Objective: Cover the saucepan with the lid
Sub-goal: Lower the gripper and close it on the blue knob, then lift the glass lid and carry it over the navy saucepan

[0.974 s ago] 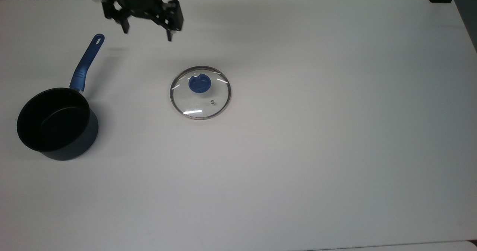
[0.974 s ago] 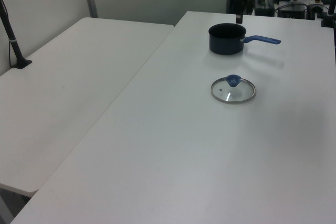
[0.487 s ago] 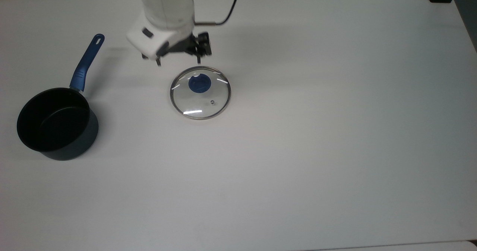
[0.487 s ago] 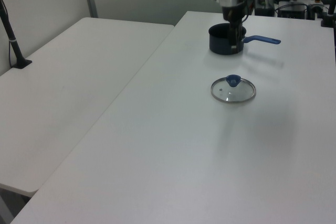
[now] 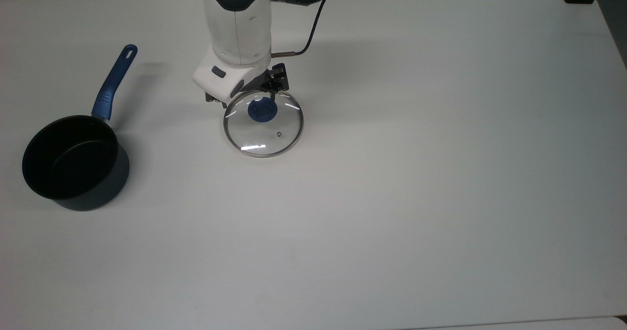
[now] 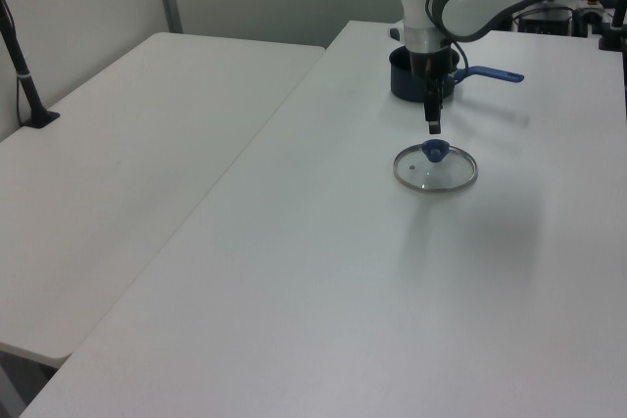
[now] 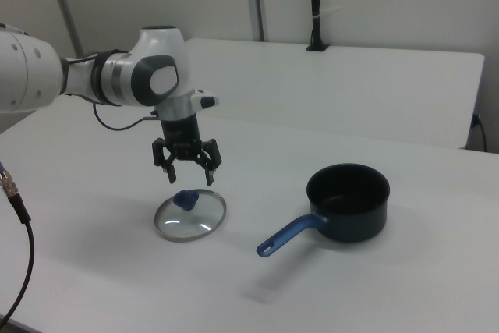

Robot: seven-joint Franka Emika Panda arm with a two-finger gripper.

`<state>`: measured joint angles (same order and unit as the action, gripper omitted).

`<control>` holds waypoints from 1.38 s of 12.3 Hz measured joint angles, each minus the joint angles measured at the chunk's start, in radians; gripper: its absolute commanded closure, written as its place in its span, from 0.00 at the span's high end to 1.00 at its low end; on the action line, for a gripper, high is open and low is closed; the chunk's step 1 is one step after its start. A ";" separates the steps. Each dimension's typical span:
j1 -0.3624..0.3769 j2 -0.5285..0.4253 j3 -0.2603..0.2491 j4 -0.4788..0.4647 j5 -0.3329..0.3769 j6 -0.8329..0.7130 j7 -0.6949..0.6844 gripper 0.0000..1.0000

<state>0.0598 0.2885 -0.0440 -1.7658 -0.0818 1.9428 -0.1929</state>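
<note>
My pincer (image 7: pixel 189 176) hangs spread wide, both fingers pointing down and holding nothing, just above the blue knob (image 7: pixel 185 199) of the round clear glass lid with a metal rim (image 5: pixel 263 122). The lid lies flat on the white table (image 5: pixel 441 173), toward the edge from which my white arm (image 5: pixel 237 16) reaches in, with its small steam hole (image 5: pixel 279 134) on the side away from me. The small dark round saucepan (image 5: pixel 73 162) stands open and well apart, near the table's side edge at the top view's left. Its long blue handle (image 5: pixel 114 83) points toward my arm's edge of the table.
</note>
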 measured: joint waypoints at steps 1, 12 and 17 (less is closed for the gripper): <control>0.001 0.000 0.000 -0.021 0.000 0.019 -0.007 1.00; 0.039 0.003 0.000 -0.146 -0.029 0.175 -0.013 0.72; 0.038 0.003 0.000 -0.140 -0.029 0.177 -0.012 0.55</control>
<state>0.0980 0.2917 -0.0438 -1.9056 -0.1106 2.1196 -0.2051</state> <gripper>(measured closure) 0.335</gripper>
